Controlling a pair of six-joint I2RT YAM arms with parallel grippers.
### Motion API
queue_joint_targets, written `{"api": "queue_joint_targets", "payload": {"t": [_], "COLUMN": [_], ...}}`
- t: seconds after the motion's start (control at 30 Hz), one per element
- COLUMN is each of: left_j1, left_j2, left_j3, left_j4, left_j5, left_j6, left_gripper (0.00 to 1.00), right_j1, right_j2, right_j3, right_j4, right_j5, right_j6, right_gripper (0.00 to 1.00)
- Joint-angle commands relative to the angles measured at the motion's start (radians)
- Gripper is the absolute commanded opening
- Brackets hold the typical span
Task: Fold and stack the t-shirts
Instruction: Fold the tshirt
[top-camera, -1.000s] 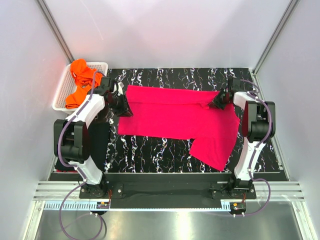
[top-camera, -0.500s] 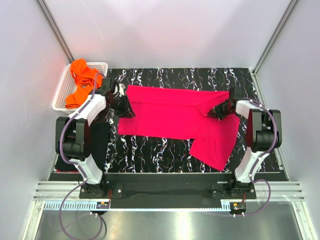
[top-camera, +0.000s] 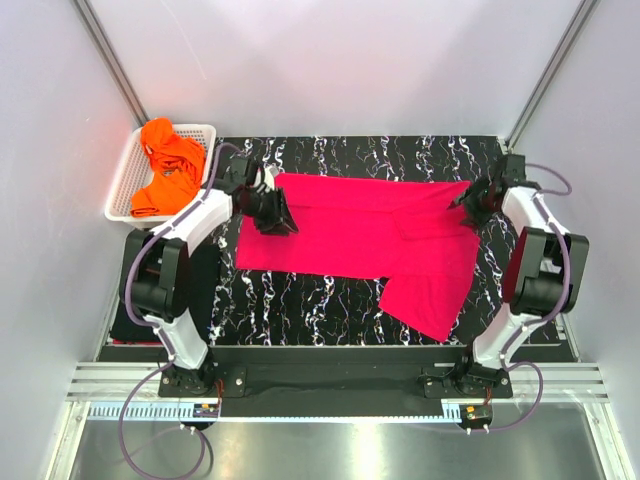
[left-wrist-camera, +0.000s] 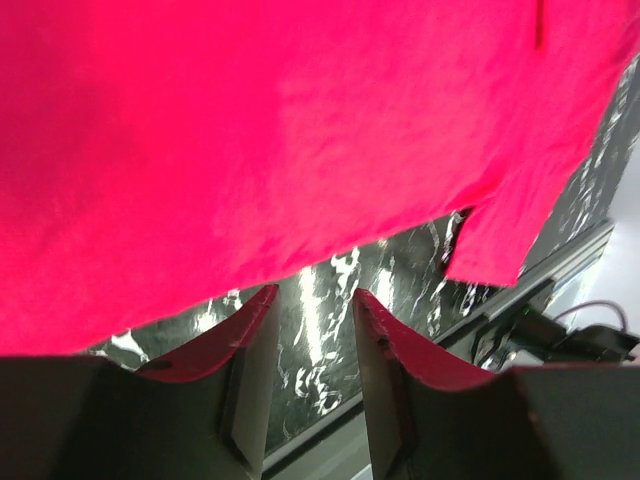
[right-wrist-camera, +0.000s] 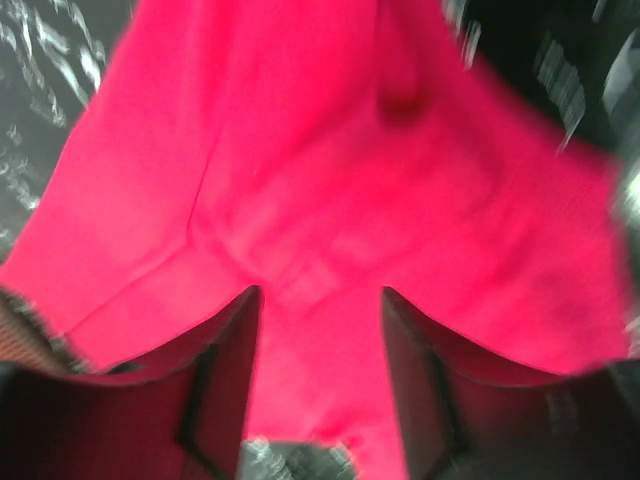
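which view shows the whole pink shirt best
Top external: the whole pink shirt lies spread on the mat, outline clear. Left wrist shows only part of it; right wrist shows a blurred close-up patch.

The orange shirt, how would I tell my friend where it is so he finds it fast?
Find the black table mat with white veins, then look just past its far left corner, where a white lattice basket stands. The orange t-shirt lies crumpled inside it, unlike the pink t-shirt spread flat on the mat.
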Motion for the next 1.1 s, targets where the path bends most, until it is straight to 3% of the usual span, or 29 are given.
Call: {"api": "queue_joint_targets", "payload": {"t": [0.0, 0.07, 0.13, 0.23, 0.3, 0.33, 0.5, 0.67, 0.8, 1.07], "left_j1": [0.029, 0.045, 0.045, 0.008, -0.055, -0.076, -0.246, -0.354, -0.394, -0.448], "left_j2": [0.036, 0.059, 0.085, 0.115, 0.14, 0.163, 0.264, 0.412, 0.505, 0.583], "left_j3": [0.1, 0.139, 0.164, 0.198, 0.207, 0.2, 0.196, 0.363, 0.382, 0.447], "left_j4": [0.055, 0.055, 0.056, 0.084, 0.162, 0.209, 0.514, 0.596, 0.76, 0.765], "left_j5": [0.015, 0.032, 0.047, 0.081, 0.112, 0.127, 0.146, 0.045, -0.04, -0.216], "left_j6": [-0.016, -0.038, -0.044, -0.059, -0.111, -0.148, -0.346, -0.446, -0.587, -0.676], "left_gripper": [0.4, 0.4, 0.39, 0.36, 0.33, 0.32, 0.34, 0.38, 0.37, 0.35], "right_j1": [-0.002, -0.003, -0.02, -0.034, -0.035, -0.035, -0.049, -0.054, -0.061, -0.068], "right_j2": [0.087, 0.131, 0.145, 0.136, 0.107, 0.099, 0.062, 0.088, 0.095, 0.046], "right_j3": [0.12, 0.174, 0.19, 0.152, 0.126, 0.104, 0.056, 0.036, 0.036, 0.007], "right_j4": [-0.02, -0.017, -0.018, -0.017, -0.018, -0.017, -0.025, -0.017, -0.003, 0.025], "right_j5": [0.098, 0.117, 0.121, 0.098, 0.1, 0.101, 0.123, 0.134, 0.123, 0.092], "right_j6": [-0.214, -0.271, -0.273, -0.241, -0.238, -0.241, -0.247, -0.253, -0.268, -0.274], "right_gripper": [0.62, 0.72, 0.73, 0.56, 0.36, 0.35, 0.35, 0.38, 0.38, 0.39]}}
